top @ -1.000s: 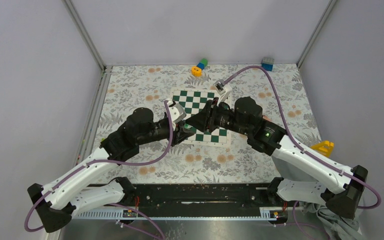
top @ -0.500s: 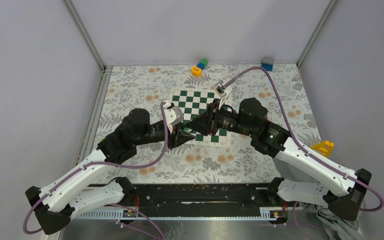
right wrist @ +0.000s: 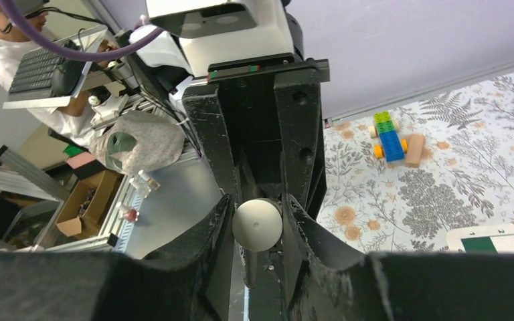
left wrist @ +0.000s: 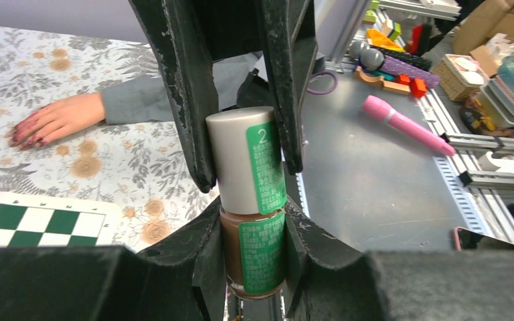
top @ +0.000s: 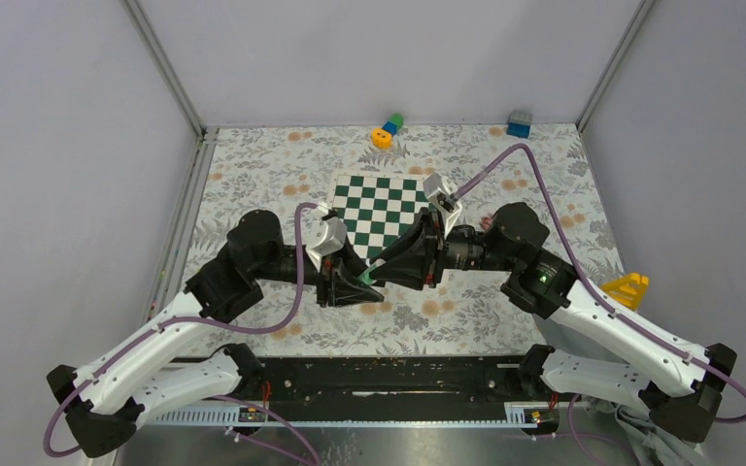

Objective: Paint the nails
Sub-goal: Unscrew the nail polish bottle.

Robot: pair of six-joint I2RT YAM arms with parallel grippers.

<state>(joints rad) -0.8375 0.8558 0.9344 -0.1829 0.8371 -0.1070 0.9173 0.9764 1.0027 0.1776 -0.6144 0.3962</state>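
A nail polish bottle [left wrist: 254, 257] of brown glass with a green label is held sideways in my left gripper [left wrist: 253, 224], which is shut on its body. Its silver-grey cap [left wrist: 241, 160] sits between the black fingers [left wrist: 191, 120] of my right gripper [right wrist: 258, 226], which is shut on it; the right wrist view shows the cap end-on [right wrist: 258, 225]. In the top view both grippers meet over the floral cloth, left gripper [top: 348, 282], right gripper [top: 382, 271]. A hand [left wrist: 57, 119] in a grey sleeve lies flat on the cloth, with dark reddish nails [left wrist: 23, 136].
A green-and-white chessboard [top: 381, 206] lies just beyond the grippers. Toy blocks [top: 387, 130] and a blue block [top: 519, 123] sit at the far edge, and a yellow piece [top: 627, 286] at the right. A pink tool [left wrist: 408, 127] lies on the metal bench beside the table.
Both arms have drawn back from over the chessboard toward the near edge, with the bottle carried along. My right gripper has closed on the cap.
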